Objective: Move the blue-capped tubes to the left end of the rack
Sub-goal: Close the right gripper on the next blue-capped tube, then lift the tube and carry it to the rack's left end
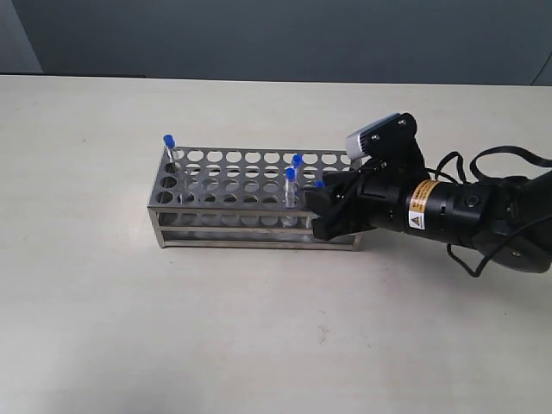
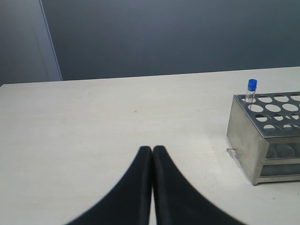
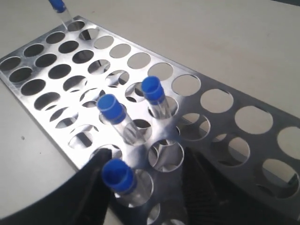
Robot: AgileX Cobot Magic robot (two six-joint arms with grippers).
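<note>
The steel rack (image 1: 198, 226) lies lengthwise on the table. One blue-capped tube (image 1: 169, 141) stands in a hole at its left end, and it also shows in the left wrist view as the tube (image 2: 251, 86) in the rack's (image 2: 246, 136) corner. Three more tubes (image 1: 297, 160) (image 1: 291, 175) (image 1: 319, 184) stand close together towards the right end. My right gripper (image 1: 321, 210) hangs open over that group. In the right wrist view its gripper (image 3: 145, 157) straddles the nearest tube (image 3: 117, 176), which sits close to one finger (image 3: 86, 185). My left gripper (image 2: 152, 149) is shut and empty above bare table, away from the rack.
The pale table (image 1: 103, 328) runs round the rack on all sides. A dark wall (image 1: 276, 34) rises behind its far edge. The right arm's black body and cables (image 1: 483, 211) lie over the table to the right of the rack.
</note>
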